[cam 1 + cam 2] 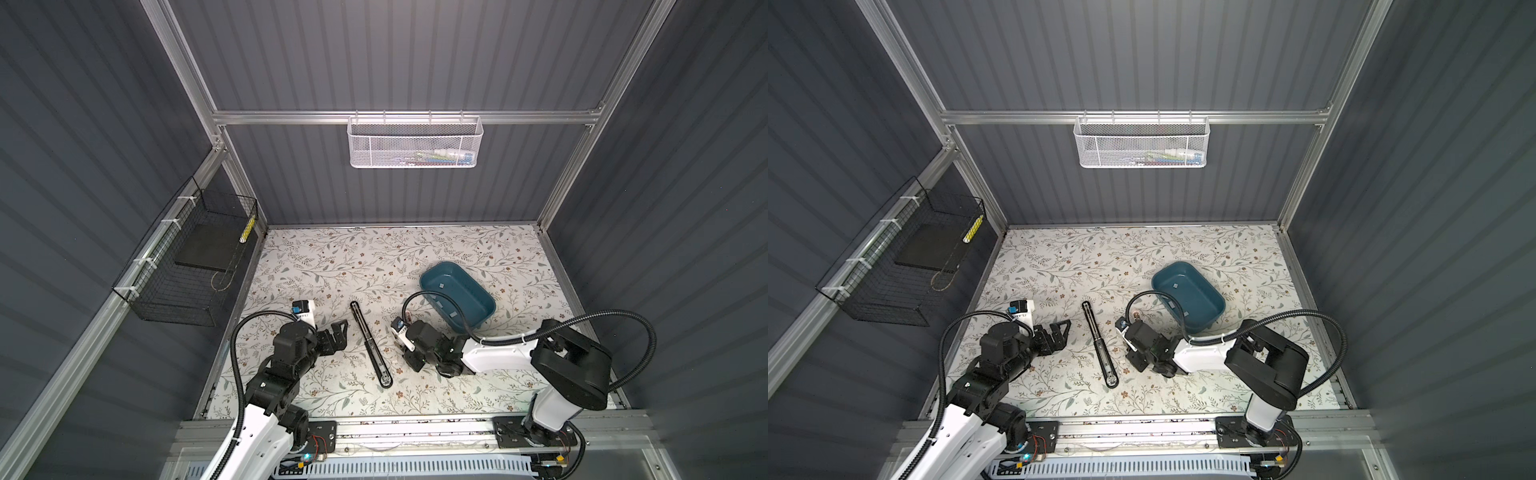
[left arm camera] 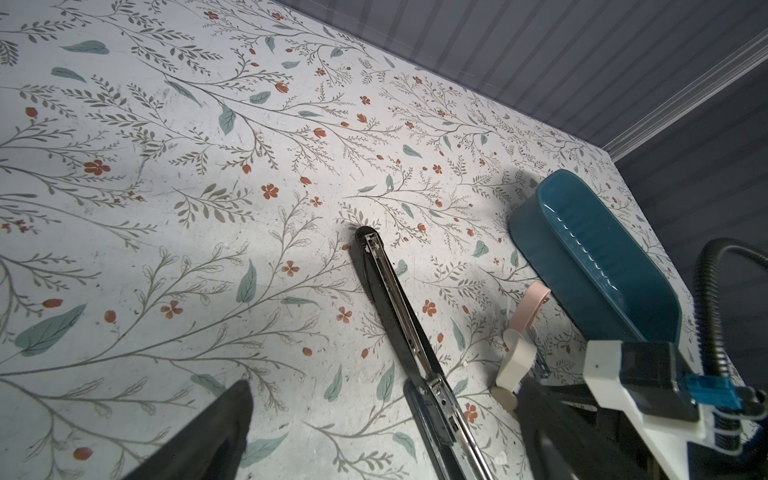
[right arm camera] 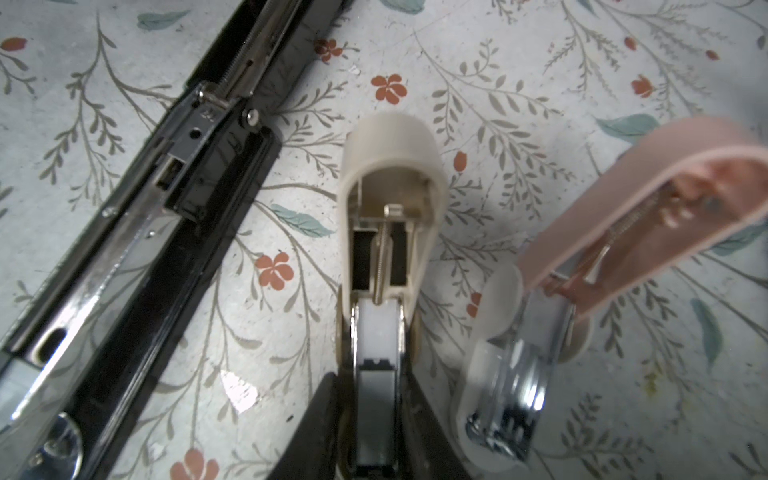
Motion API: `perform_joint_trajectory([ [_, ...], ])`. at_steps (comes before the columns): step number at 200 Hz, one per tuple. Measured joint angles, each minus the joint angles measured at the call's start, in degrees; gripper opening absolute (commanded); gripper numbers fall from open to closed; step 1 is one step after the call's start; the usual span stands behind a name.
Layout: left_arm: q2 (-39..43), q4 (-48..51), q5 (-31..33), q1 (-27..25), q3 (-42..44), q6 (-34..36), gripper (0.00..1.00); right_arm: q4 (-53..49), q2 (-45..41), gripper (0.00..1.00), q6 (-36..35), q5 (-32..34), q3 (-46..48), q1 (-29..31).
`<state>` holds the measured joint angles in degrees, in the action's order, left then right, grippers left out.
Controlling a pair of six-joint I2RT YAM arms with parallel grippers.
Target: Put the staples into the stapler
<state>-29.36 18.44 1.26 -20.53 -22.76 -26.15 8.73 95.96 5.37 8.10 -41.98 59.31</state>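
Right tool (image 3: 370, 382) narrow, straddling cream stapler (image 3: 390, 145) channel; can't tell if gripping. Left tool (image 1: 338, 334) wide, empty. Spare staples (image 1: 441, 286) in teal tray (image 1: 465, 286); grey strip (image 3: 374, 415) seems seated in channel. Risk: your retreat snags rail, strip tips out.

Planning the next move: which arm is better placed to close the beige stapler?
Right: the right gripper straddles the beige stapler; the left gripper, open, sits beyond the black stapler.
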Motion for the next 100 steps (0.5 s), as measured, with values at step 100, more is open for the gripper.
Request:
perform_joint_trajectory([
  [100, 0.0, 0.0, 0.0, 0.0, 0.0, 0.0, 0.99, -1.1, -6.5, 0.41, 1.5, -0.7, 3.5, 0.0],
])
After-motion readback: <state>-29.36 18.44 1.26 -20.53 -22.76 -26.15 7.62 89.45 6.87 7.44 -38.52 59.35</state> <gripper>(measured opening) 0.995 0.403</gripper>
